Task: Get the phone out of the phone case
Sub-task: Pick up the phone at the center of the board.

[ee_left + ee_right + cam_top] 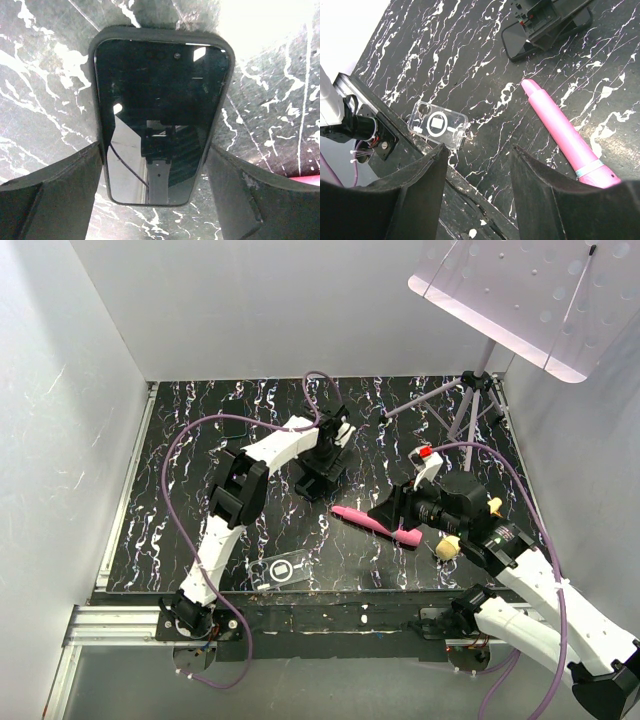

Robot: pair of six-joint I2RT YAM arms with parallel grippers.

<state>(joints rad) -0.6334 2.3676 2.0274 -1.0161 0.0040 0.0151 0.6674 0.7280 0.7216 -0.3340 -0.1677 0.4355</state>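
The phone (160,95), black with a glossy dark screen, lies between my left gripper's fingers (75,180), which press against its two long edges. In the top view my left gripper (322,475) sits over the phone (310,485) at the middle of the black marbled table. The phone also shows in the right wrist view (520,42), under the left gripper. The clear phone case (283,570) lies apart from it, flat and holding nothing, at the near table edge, its white ring mark up (438,125). My right gripper (477,150) is open, holds nothing, and hovers above the table near the pink stick.
A pink pen-like stick (375,525) lies right of centre, between the two grippers (565,135). A tripod stand (470,405) with a perforated plate (520,290) stands at the back right. White walls enclose the table on three sides.
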